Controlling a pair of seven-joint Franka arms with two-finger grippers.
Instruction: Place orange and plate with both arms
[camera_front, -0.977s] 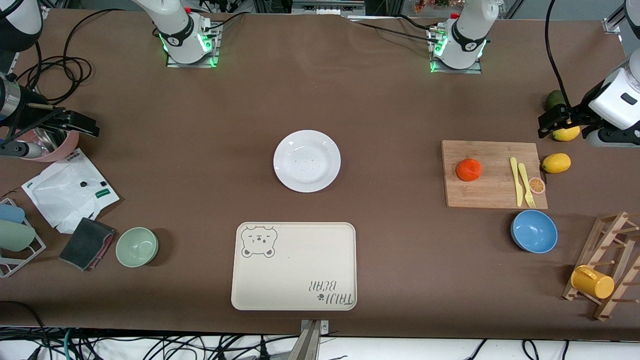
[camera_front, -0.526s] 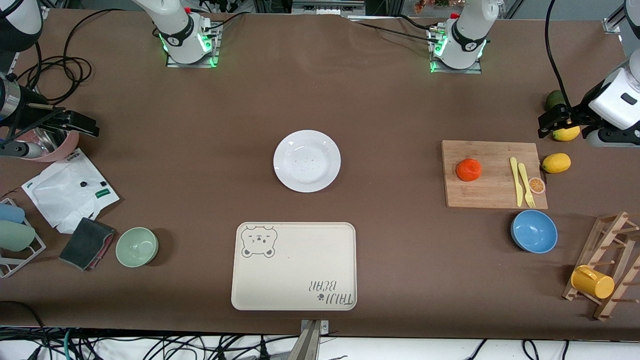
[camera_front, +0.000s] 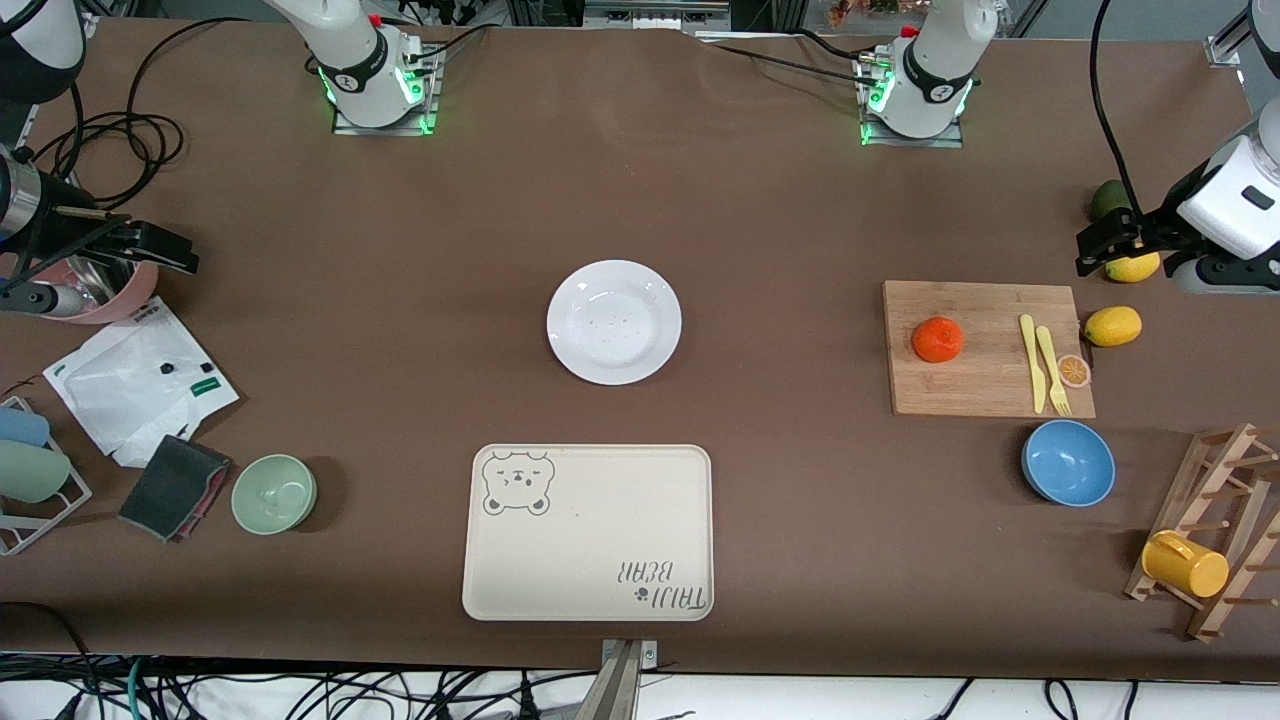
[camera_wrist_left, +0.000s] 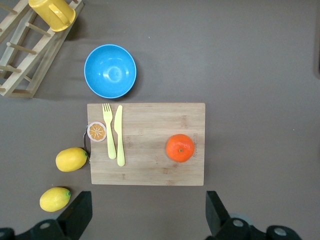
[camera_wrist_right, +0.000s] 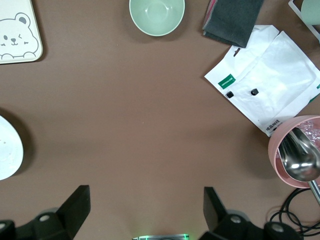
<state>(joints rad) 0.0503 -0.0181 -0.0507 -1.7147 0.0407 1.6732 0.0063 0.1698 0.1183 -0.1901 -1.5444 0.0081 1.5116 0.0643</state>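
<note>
The orange (camera_front: 938, 339) sits on a wooden cutting board (camera_front: 985, 395) toward the left arm's end of the table; it also shows in the left wrist view (camera_wrist_left: 180, 148). The white plate (camera_front: 614, 322) lies empty at the table's middle, and its edge shows in the right wrist view (camera_wrist_right: 7, 150). My left gripper (camera_front: 1105, 243) hangs open and empty in the air over the lemons beside the board, with its fingers wide apart (camera_wrist_left: 148, 220). My right gripper (camera_front: 160, 250) hangs open and empty over a pink cup at the right arm's end (camera_wrist_right: 145, 215).
A beige bear-print tray (camera_front: 588, 532) lies nearer the camera than the plate. A yellow knife and fork (camera_front: 1040, 362), an orange slice (camera_front: 1074, 371), a lemon (camera_front: 1112, 326), a blue bowl (camera_front: 1068, 462) and a rack with a yellow mug (camera_front: 1185, 565) surround the board. A green bowl (camera_front: 274, 493), a white bag (camera_front: 140, 380) and the pink cup (camera_front: 115, 298) are near the right arm.
</note>
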